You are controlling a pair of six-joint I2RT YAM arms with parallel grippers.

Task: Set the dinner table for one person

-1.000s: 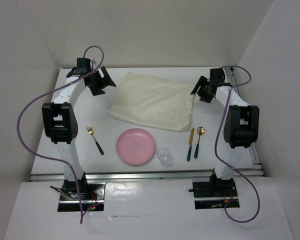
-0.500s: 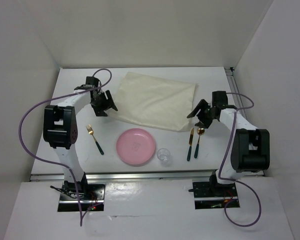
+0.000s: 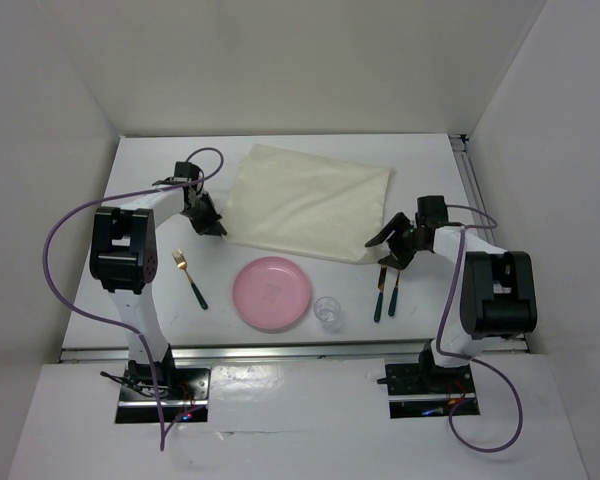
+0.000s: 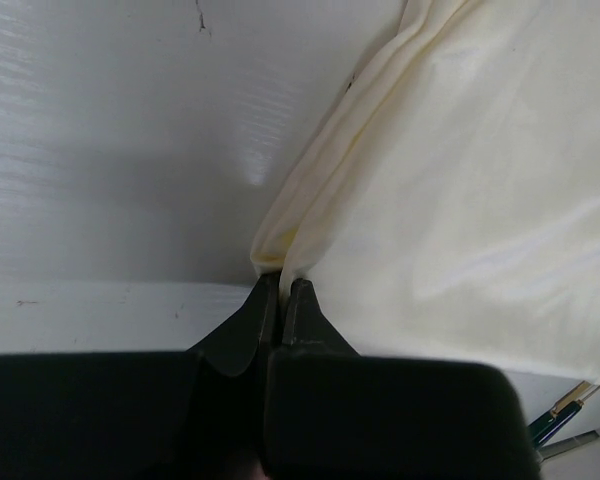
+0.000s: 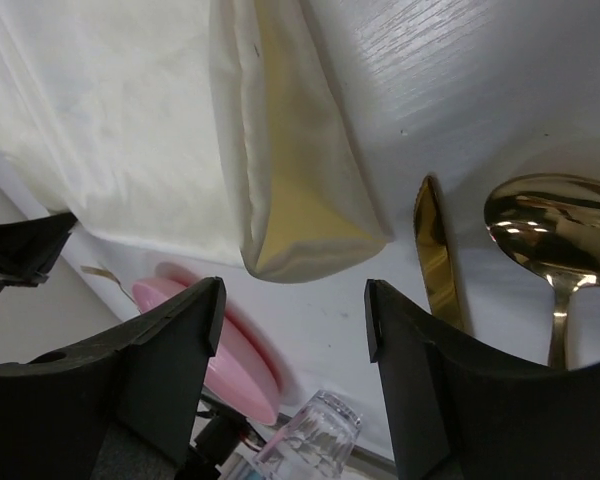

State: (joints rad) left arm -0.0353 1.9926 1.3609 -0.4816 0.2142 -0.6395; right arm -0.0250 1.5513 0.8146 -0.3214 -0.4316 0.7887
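Note:
A cream cloth [image 3: 305,200] lies spread at the back of the white dinner table [image 3: 420,170]. My left gripper [image 3: 212,226] is shut on the cloth's near left corner, and the left wrist view shows the folded hem [image 4: 270,245] pinched between the fingertips of that gripper [image 4: 281,283]. My right gripper [image 3: 382,250] stands open at the cloth's near right corner. In the right wrist view that corner [image 5: 300,220] sits just beyond the right gripper [image 5: 293,300], with nothing between the fingers.
Along the near side lie a gold fork [image 3: 190,277], a pink plate [image 3: 271,292], a clear glass [image 3: 327,311], a knife [image 3: 379,300] and a spoon [image 3: 393,298]. The knife blade [image 5: 435,250] and spoon bowl [image 5: 540,220] lie right beside the right fingers.
Both arms came from the back of the table to the cloth's near corners. The left gripper closed on the near left corner. The right gripper stayed open.

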